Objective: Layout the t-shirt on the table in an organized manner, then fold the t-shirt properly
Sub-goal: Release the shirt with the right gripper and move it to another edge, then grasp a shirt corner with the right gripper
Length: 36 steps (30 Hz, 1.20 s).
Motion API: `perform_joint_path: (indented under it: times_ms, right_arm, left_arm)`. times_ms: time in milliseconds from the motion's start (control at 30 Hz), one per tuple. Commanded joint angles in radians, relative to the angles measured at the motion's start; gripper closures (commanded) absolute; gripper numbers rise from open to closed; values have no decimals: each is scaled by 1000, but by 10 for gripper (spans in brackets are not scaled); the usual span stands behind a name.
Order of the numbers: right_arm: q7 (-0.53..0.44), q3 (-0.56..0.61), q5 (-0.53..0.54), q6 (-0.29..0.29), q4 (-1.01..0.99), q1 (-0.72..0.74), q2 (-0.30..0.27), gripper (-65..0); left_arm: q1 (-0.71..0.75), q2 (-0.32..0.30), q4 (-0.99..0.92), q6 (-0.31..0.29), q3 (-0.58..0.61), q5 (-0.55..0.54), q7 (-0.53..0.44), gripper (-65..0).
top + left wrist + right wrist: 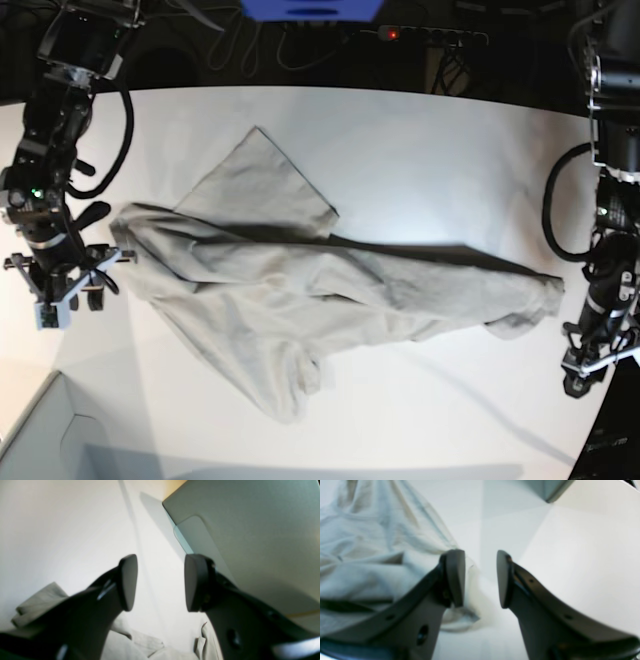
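Note:
The light beige-grey t-shirt (300, 280) lies crumpled and stretched sideways across the white table (420, 140), with one flat part pointing toward the far edge. My right gripper (480, 578) is open and empty, right beside the shirt's edge (370, 555); in the base view it (62, 290) is at the shirt's left end. My left gripper (161, 582) is open and empty over bare table, with shirt folds (140, 647) below and behind its fingers; in the base view it (590, 370) is just off the shirt's right end.
A pale grey box corner (50, 440) sits at the table's near left and also shows in the right wrist view (550, 490). A pale grey panel (250, 530) fills the upper right of the left wrist view. Cables and dark equipment (300, 40) lie beyond the far edge.

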State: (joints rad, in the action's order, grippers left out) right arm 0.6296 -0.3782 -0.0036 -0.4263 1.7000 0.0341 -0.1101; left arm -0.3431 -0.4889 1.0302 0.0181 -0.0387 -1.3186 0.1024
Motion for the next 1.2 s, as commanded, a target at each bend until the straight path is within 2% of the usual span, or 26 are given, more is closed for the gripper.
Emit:
perform_joint_path:
  times_ms: [0,200,367,467,600,733,967,1167]
  right_arm:
    - [-20,0,4,-18,22,7,-9,-230]
    - [-26,3,4,-18,97,-104,-1,-232]
    - [-26,9,6,-19,206,-237,80,-233]
    - [-27,69,6,-19,222,-310,114,-229]
    - [-29,212,6,-19,219,-385,112,-233]
    - [-27,338,4,-19,188,-391,94,-240]
    - [-26,399,4,-19,31,-334,66,-362]
    - [-27,440,4,-19,-113,-288,54,-363]
  left_arm:
    - [-3,-23,22,-19,-8,-5,-16,-293]
    - [85,-23,22,-19,-20,-6,-17,-293]
    - [212,-20,22,-20,-112,-5,-17,-293]
    - [272,-21,20,-20,-155,-2,-16,-293]
    - [347,-21,23,-20,-206,-3,-16,-293]
    - [393,-20,23,-22,-217,-5,-16,-295]
    - [445,-21,23,-22,-209,-6,-16,-299]
    - [484,-20,23,-22,-211,-5,-16,-299]
